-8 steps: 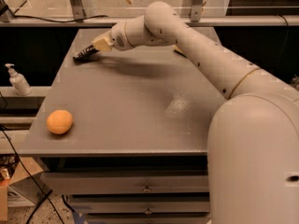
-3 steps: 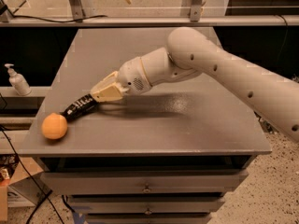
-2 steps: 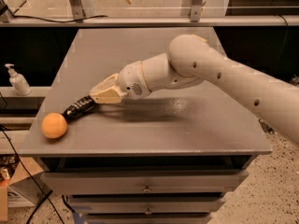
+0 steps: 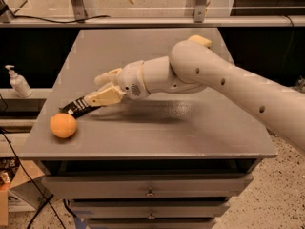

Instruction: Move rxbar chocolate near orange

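The rxbar chocolate (image 4: pixel 76 107), a narrow black-wrapped bar, lies on the grey table (image 4: pixel 157 132) near its front left corner. The orange (image 4: pixel 63 125) sits just in front of the bar's left end, touching it. My gripper (image 4: pixel 93 90) is at the bar's right end, low over the table. Its fingers (image 4: pixel 106 97) are spread apart, and the lower one rests at the bar's end.
A pale yellow sponge (image 4: pixel 200 40) peeks over my arm at the table's back right. A soap pump bottle (image 4: pixel 19 82) stands on a shelf to the left. Drawers (image 4: pixel 150 192) are below the tabletop, with cables and a cardboard box on the floor at left.
The gripper carried the bar from the back of the table to the front left beside the orange. Since then its fingers have spread apart and the bar lies on the table.
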You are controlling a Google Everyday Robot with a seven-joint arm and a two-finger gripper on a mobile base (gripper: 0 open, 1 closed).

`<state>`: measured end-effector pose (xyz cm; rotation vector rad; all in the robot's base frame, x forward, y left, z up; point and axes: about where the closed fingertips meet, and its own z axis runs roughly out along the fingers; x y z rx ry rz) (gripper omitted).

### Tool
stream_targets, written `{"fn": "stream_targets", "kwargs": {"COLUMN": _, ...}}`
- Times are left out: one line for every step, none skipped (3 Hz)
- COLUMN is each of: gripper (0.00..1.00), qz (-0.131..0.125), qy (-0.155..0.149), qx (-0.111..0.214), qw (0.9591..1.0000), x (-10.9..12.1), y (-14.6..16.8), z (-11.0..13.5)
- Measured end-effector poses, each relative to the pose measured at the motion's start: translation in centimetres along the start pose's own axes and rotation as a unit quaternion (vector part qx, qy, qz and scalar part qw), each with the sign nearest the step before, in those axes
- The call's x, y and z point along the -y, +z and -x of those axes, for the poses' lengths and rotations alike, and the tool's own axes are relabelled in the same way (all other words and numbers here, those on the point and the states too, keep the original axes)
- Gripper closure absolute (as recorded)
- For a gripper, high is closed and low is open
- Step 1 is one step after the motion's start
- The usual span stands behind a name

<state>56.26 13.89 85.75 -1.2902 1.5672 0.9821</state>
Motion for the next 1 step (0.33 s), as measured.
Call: {"fn": "stream_targets", "kwargs": {"gripper": 0.00, "qz": 0.001, "qy": -0.001, "qx": 0.000, "qw": 1.0000, "x": -0.10, "y": 0.15, "z": 0.05}}
